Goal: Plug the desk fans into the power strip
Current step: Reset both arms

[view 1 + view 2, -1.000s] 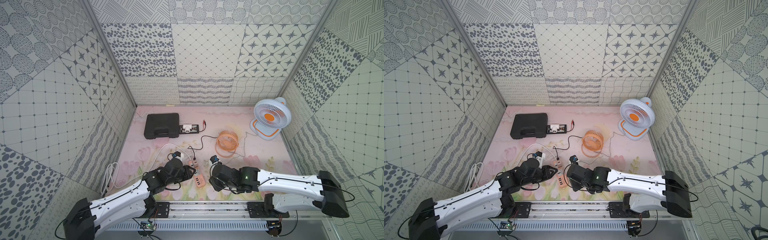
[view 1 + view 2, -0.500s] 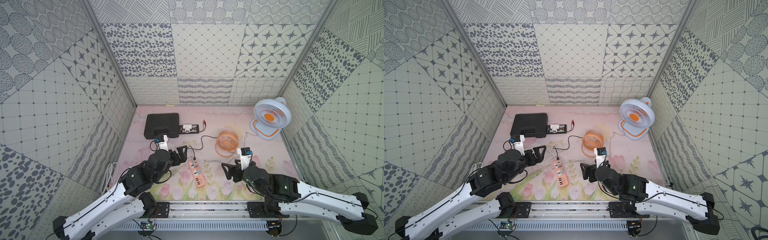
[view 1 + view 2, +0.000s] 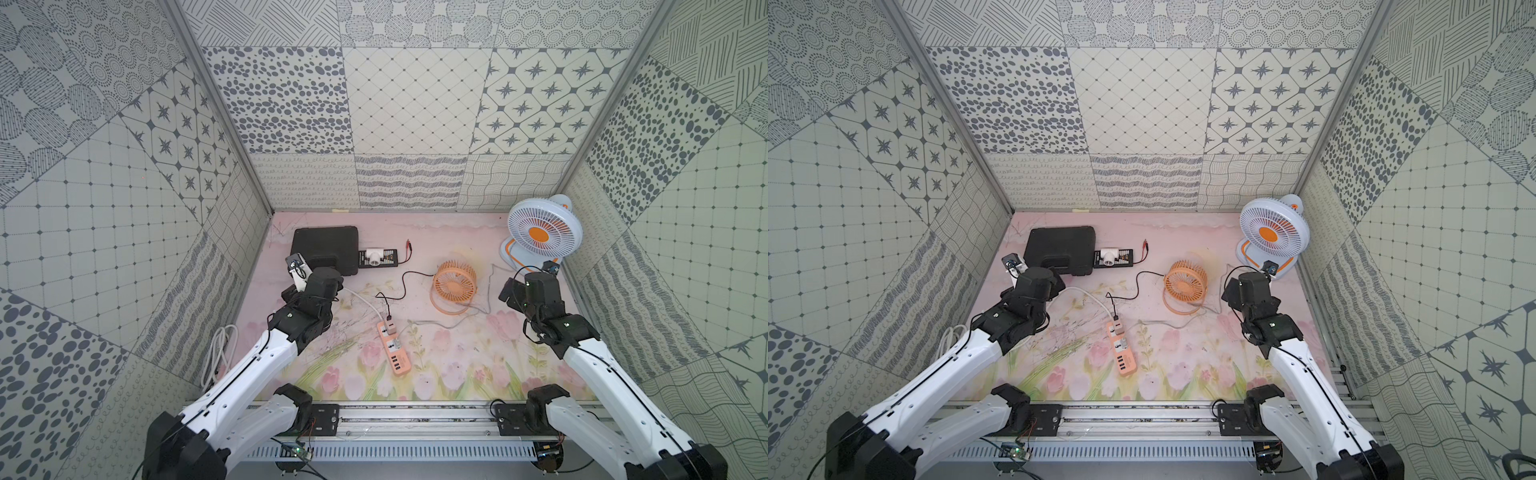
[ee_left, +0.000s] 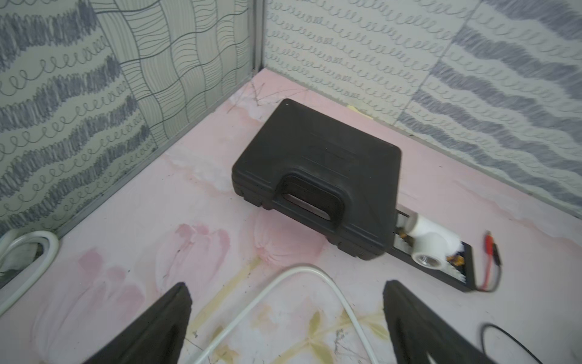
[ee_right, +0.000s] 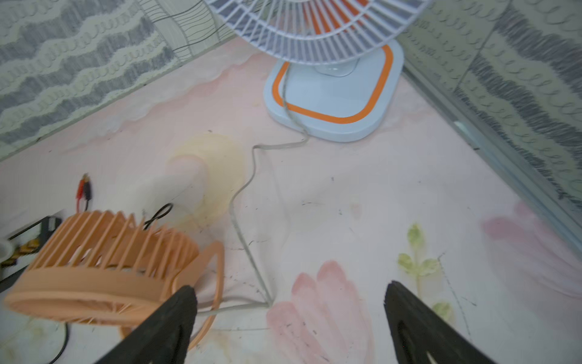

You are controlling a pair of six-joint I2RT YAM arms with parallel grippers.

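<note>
The peach-orange power strip (image 3: 395, 350) (image 3: 1122, 352) lies flat at the front middle of the mat. A black-corded adapter and a small grey plug (image 3: 397, 343) sit in two of its sockets. A grey cord (image 5: 242, 233) runs from that plug to the white desk fan (image 3: 544, 232) (image 5: 333, 94), which stands upright at the back right. My left gripper (image 4: 285, 286) is open and empty over the strip's white cord (image 4: 302, 274), facing the black case. My right gripper (image 5: 289, 286) is open and empty above the mat, between the two fans.
A small orange fan (image 3: 455, 283) (image 5: 104, 268) lies in the middle, its black cord leading to the strip. A black case (image 3: 325, 249) (image 4: 318, 164) and a tray with a white pipe fitting (image 3: 376, 257) sit at the back left. White cable (image 3: 220, 349) is coiled by the left wall.
Both grippers have left the power strip and opened wide. The left arm has swung back-left toward the black case, the right arm back-right toward the white fan.
</note>
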